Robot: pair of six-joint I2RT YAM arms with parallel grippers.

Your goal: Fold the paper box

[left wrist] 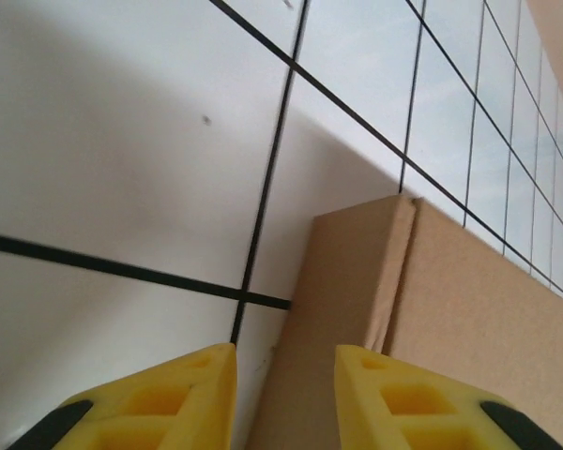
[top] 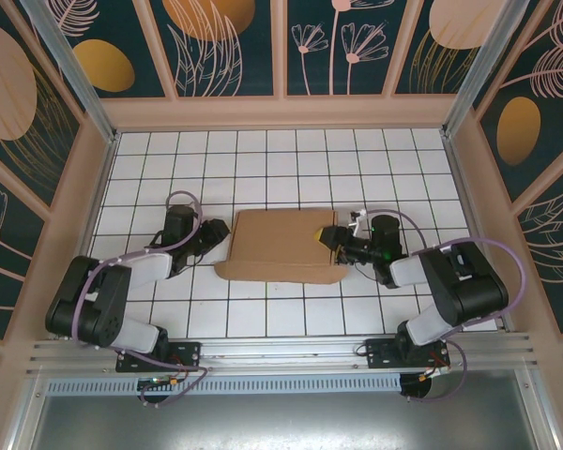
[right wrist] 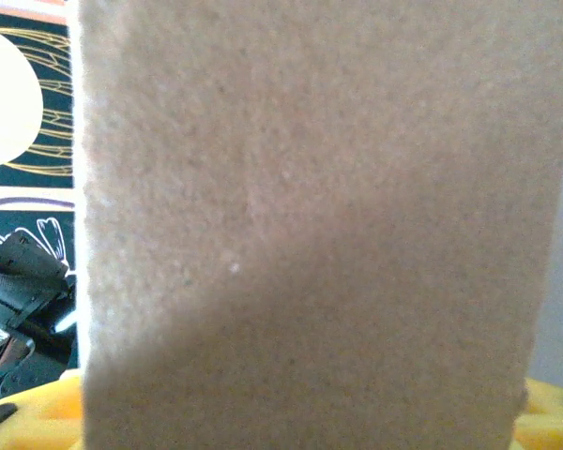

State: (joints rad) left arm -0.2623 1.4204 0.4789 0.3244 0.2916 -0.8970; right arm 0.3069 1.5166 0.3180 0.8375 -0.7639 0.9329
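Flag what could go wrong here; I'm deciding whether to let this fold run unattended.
1. The left hand is open at the edge of the paper box, holding nothing; the box might slide.
2. A flap stands tight against the right hand, grip unclear; it could slip or crease wrongly.

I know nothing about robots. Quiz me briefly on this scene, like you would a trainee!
1. True or false: the paper box has colourful print on it.
2. The fingers of the left gripper are: A) yellow, B) red, C) blue?
3. Fill in: the right gripper sits at the box's ____ edge.
Key: 1 false; 2 A; 3 right.
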